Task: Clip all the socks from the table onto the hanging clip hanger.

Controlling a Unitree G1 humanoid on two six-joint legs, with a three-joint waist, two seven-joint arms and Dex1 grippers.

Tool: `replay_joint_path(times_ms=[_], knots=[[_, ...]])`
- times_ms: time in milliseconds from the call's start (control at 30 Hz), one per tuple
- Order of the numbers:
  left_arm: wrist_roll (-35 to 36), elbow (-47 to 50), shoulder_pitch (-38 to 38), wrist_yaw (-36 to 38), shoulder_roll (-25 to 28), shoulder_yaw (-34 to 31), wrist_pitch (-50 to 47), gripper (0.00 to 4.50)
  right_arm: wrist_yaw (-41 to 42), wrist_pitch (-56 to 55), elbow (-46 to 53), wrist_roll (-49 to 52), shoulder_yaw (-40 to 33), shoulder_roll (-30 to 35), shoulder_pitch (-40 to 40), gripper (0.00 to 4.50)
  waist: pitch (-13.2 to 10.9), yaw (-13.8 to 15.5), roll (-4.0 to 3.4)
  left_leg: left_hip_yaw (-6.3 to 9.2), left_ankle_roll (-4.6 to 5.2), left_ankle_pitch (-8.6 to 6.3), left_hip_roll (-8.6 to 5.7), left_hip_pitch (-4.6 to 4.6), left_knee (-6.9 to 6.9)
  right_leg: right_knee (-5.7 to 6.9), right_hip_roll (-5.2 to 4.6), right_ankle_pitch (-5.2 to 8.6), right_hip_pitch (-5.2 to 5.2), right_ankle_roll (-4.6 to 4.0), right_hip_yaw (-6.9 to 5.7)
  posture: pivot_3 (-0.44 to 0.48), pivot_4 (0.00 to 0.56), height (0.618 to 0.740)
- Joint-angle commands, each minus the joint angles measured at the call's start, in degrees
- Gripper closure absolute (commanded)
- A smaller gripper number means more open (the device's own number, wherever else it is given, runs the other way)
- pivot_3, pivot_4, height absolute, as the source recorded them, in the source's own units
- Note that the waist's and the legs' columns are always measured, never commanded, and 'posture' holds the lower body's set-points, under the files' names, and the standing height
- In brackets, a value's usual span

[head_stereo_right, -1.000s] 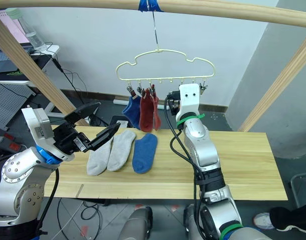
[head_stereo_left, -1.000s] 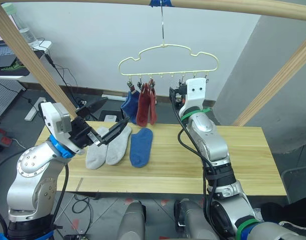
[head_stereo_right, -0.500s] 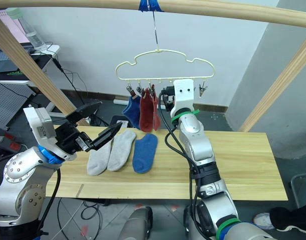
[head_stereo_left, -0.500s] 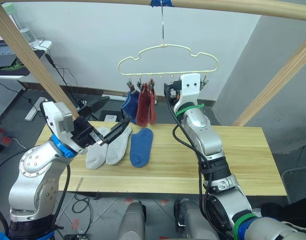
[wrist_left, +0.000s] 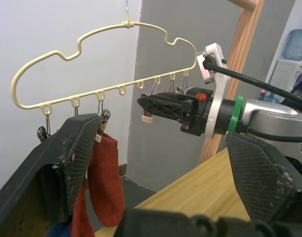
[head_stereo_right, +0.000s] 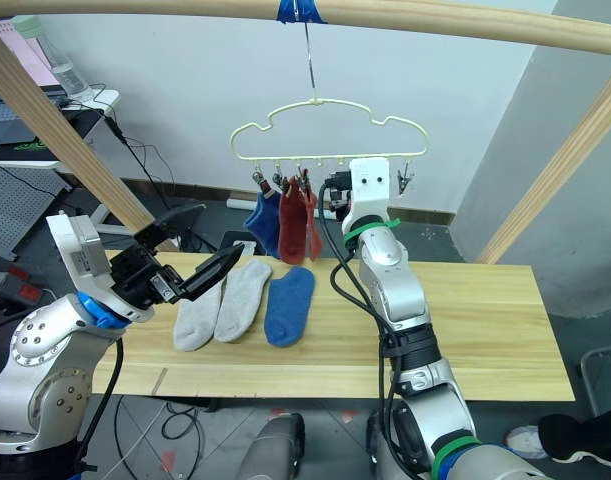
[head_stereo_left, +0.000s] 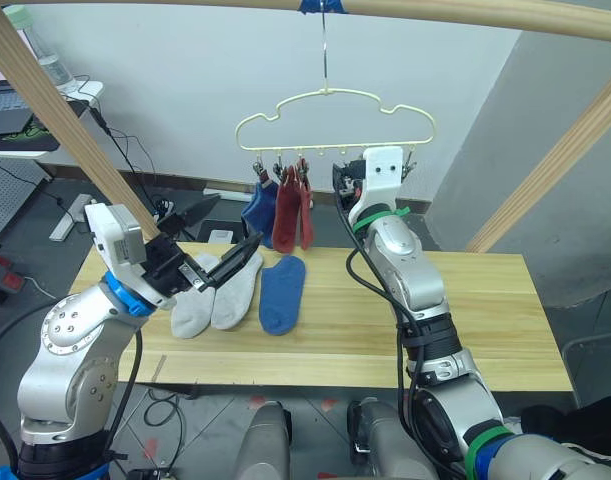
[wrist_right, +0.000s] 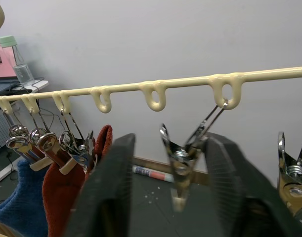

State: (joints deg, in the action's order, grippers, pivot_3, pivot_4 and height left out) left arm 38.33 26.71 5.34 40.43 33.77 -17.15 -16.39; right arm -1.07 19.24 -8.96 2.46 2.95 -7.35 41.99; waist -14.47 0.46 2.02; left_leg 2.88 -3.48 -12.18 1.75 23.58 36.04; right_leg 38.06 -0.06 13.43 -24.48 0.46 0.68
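Up under the thick round wooden rail (head_stereo_left: 465, 10) hangs our thin pale-yellow wire clip hanger with the cloud shape (head_stereo_left: 335, 118). Three short knit socks are clipped at its left end: one blue sock (head_stereo_left: 258, 212) and two rust-red socks (head_stereo_left: 288, 215), side by side and touching. The other small metal clips along the bottom bar hold nothing.

Our right hand (wrist_right: 175, 197) is raised to the hanger's bottom bar. Its two black fingers (wrist_right: 108, 192) are spread apart, and one bare metal clip (wrist_right: 179, 163) hangs in the gap between them. We cannot tell if the fingers touch the clip. From the left wrist view, the right hand (wrist_left: 150, 105) reaches in just under the row of loops.

Our left hand (head_stereo_left: 220, 262) hovers over the left part of the long desk of light yellowish wood planks (head_stereo_left: 485, 310), above the socks that lie there. Its fingers (wrist_left: 66, 163) are wide apart and hold nothing.

Three socks are on the desk in a row: two light grey socks (head_stereo_left: 215, 292) lying side by side and touching, and another blue sock (head_stereo_left: 281, 292) just to the right of them. The right half of the desk is bare wood.
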Motion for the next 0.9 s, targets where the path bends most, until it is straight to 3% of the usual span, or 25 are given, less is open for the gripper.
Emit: replay_joint_path(times_ms=[33,600,700,767,900], knots=[[0.7,2.3,0.4,-0.1,0.4,-0.9,0.4,0.00,0.2,-1.3,2.0,0.5,-0.3,-0.3,1.1,3.57,0.0,0.0,0.00,0.00,0.00,0.00,0.00,0.00,0.00,0.00,0.00,0.00,0.00,0.00,0.00,0.148,0.206,0.740],[-0.4,2.2,0.2,0.1,0.3,-0.7,1.1,0.00,-0.2,-1.1,1.1,0.1,-0.2,0.3,1.9,3.57,0.0,0.0,0.00,0.00,0.00,0.00,0.00,0.00,0.00,0.00,0.00,0.01,0.00,0.01,0.00,0.153,0.206,0.740],[-0.5,2.1,0.1,0.2,0.3,-0.7,1.3,0.00,-0.6,-1.2,0.6,0.0,-0.2,0.3,2.3,3.05,0.0,0.0,0.00,0.00,0.00,0.00,0.00,0.00,0.00,0.00,0.00,0.01,0.00,0.01,0.00,0.154,0.203,0.740],[-0.6,2.1,0.1,0.2,0.3,-0.6,1.4,0.00,-0.8,-1.3,0.3,-0.1,-0.2,0.3,2.6,2.43,0.0,0.0,0.00,0.00,0.00,0.00,0.00,0.00,0.00,0.00,0.00,0.01,0.00,0.01,0.00,0.155,0.203,0.740],[-0.8,2.1,0.1,0.2,0.3,-0.6,1.5,0.00,-1.0,-1.5,-0.1,0.0,-0.1,0.1,2.9,2.43,0.0,0.0,0.00,0.00,0.00,0.00,0.00,0.00,0.00,0.00,0.00,0.00,0.00,0.01,0.00,0.157,0.201,0.740]])
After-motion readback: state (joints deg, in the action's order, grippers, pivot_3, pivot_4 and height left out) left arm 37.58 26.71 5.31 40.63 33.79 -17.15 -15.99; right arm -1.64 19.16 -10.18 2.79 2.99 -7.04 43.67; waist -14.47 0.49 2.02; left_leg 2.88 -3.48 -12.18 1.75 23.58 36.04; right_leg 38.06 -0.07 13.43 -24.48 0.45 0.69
